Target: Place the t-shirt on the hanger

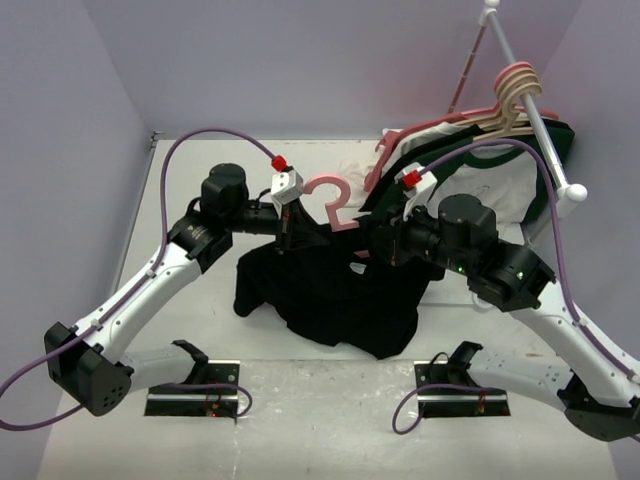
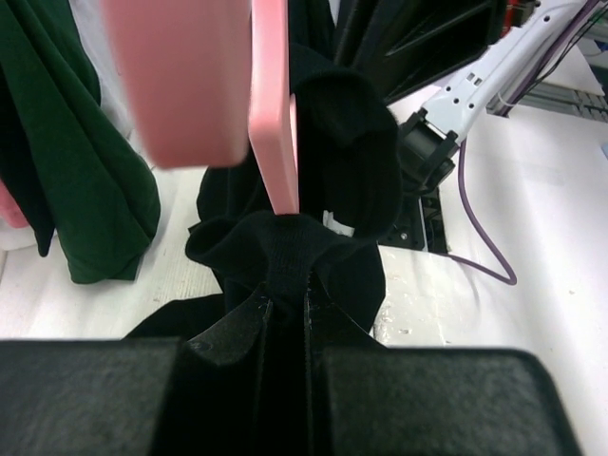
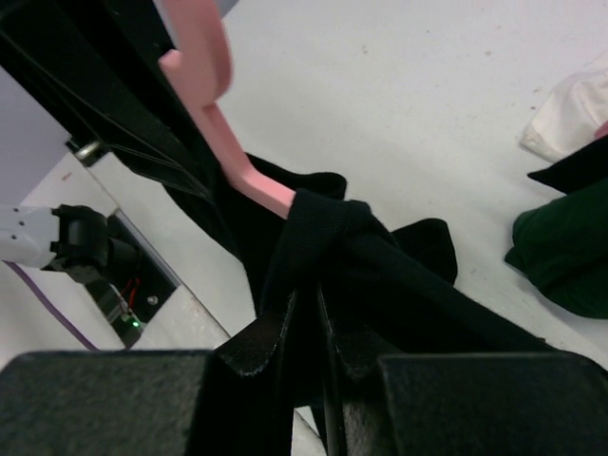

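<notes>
Above the white bench (image 1: 330, 400) the black t-shirt (image 1: 330, 295) hangs from the grippers with its collar raised. There is open room near and to the left, but a rail of hung shirts (image 1: 520, 185) crowds the far right. The pink hanger (image 1: 337, 203) rises hook-up out of the collar, its body hidden in cloth and its long axis probably running left to right. The left hand (image 1: 287, 238) and right hand (image 1: 378, 248) each pinch collar cloth tightly, just beside the hanger's neck and equally near, so the shoulders likely need drawing outward.
</notes>
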You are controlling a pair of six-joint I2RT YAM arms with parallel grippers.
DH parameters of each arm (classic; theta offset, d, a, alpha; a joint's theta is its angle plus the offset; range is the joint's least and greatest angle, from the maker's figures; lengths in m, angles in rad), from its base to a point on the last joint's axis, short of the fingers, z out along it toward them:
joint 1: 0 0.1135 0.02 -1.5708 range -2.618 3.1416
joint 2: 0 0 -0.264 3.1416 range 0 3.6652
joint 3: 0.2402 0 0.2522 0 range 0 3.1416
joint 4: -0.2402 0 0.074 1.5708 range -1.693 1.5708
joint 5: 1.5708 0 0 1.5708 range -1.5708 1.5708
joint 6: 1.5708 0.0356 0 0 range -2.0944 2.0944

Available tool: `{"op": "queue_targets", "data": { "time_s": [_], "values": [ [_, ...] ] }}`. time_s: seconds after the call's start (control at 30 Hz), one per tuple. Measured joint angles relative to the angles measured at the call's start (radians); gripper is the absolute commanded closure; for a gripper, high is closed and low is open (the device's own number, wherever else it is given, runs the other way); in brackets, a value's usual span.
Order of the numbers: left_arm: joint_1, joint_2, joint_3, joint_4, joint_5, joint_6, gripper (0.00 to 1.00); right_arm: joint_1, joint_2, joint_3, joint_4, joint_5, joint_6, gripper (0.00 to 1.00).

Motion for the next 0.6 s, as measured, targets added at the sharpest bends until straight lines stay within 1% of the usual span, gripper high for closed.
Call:
{"op": "queue_targets", "data": {
  "time_s": [0.13,0.27,0.3,0.33,0.43,0.5,0.57,0.6],
  "values": [
    [0.000,0.009,0.000,0.016,-0.007,-0.013,1.00,0.029,0.005,0.000,0.043,-0.017,0.026,0.85],
    [0.000,0.010,0.000,0.048,-0.008,-0.033,1.00,0.050,0.058,-0.002,0.095,-0.027,0.044,0.85],
    [0.000,0.010,0.000,0.058,-0.008,-0.034,1.00,0.053,0.077,-0.006,0.108,-0.020,0.050,0.78],
    [0.000,0.010,0.000,0.066,-0.008,-0.036,1.00,0.054,0.094,-0.012,0.114,-0.009,0.055,0.65],
    [0.001,0.010,0.000,0.068,-0.028,-0.039,1.00,0.059,0.127,-0.019,0.099,0.060,0.074,0.64],
    [0.003,0.010,0.000,0.059,-0.038,-0.037,1.00,0.061,0.125,-0.019,0.086,0.115,0.082,0.64],
    [0.001,0.010,0.000,0.049,-0.042,-0.027,1.00,0.059,0.108,-0.020,0.082,0.132,0.081,0.63],
    [0.001,0.010,0.001,0.038,-0.043,-0.022,1.00,0.058,0.090,-0.020,0.084,0.122,0.077,0.59]
  ]
}}
